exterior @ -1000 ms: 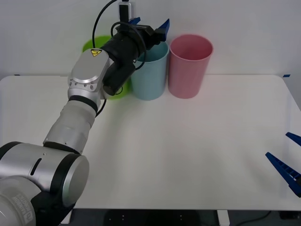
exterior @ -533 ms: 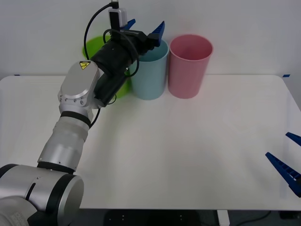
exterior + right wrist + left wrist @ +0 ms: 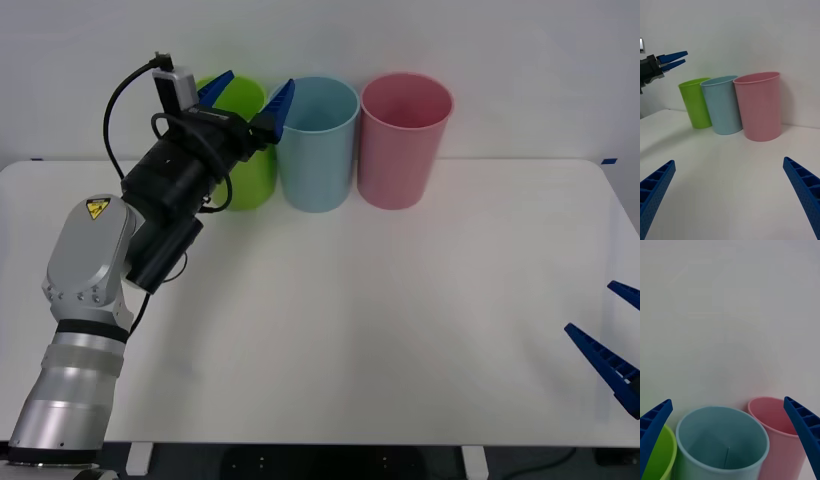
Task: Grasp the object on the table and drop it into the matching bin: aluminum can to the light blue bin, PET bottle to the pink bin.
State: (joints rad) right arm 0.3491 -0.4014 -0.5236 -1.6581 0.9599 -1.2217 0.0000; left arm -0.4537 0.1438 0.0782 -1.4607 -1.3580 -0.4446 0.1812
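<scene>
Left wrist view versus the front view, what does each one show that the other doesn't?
Left wrist view alone: a look down inside the light blue bin, where no can is visible.

Front view alone: the white table, the left gripper open and raised by the lime green bin, and the right gripper open at the table's right edge.

Both: the three bins, pink bin included.
</scene>
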